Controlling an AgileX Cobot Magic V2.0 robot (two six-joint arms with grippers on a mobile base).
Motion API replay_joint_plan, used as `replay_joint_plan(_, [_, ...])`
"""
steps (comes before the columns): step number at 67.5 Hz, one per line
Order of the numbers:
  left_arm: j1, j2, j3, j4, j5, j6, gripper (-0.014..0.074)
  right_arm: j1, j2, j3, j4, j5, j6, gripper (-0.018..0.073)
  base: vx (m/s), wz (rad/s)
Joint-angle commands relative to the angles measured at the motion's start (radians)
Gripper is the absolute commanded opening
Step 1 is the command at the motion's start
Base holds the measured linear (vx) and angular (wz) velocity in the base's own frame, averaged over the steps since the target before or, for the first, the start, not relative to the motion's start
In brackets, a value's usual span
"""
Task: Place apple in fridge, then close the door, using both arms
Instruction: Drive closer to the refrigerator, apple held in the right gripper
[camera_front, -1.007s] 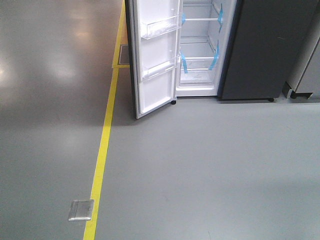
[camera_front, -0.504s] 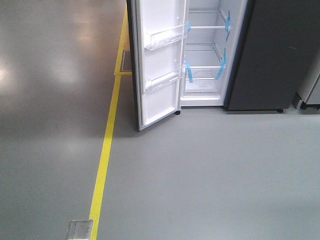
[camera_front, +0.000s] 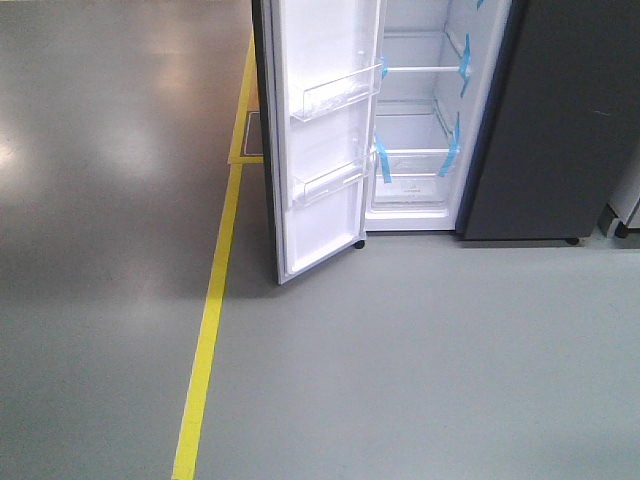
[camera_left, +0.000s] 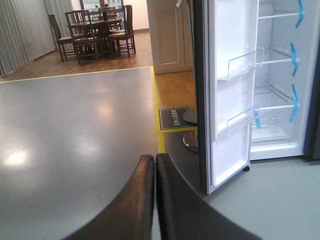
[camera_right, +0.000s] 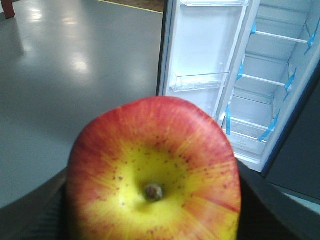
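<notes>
Currently the right gripper is clamped on the apple. The dark fingers show at both lower sides of the fruit. The apple fills most of the right wrist view, stem dimple toward the camera, yellow centre, red rim. It is outside the fridge and well apart from it, with the open compartment up and right behind it.

Left gripper: the two black fingers are pressed together along their length, with nothing between them. It hangs over grey floor, left of the door's free edge.

Front view: the fridge stands open and the door is swung out on the left, white lining facing the camera. Two clear bins sit on the lining, an upper bin and a lower bin. The white interior has glass shelves, with blue tape strips on the right wall and at the left edge. The shelves in view look bare. A dark grey panel stands right of the open compartment.

A yellow floor line runs from the bottom edge up past the door's left side, with a grey floor in front of the fridge.

Left wrist view background: a dark floor mat near the door's outer side, a round metal base just behind the door, and a wooden dining table with chairs far back.
</notes>
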Motion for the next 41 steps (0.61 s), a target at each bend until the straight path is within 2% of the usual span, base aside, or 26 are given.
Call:
replay_joint_plan(1, [0.002,-0.016,0.028,-0.005,-0.074,-0.01,-0.0006,0.001,-0.004,-0.028,0.021,-0.075,-0.008,0.0043,0.19,-0.02])
replay_joint_plan(41, [0.002,-0.016,0.028,-0.005,-0.074,-0.01,-0.0006,0.001,-0.004,-0.028,0.021,-0.076,-0.008,0.0043,0.17,-0.01])
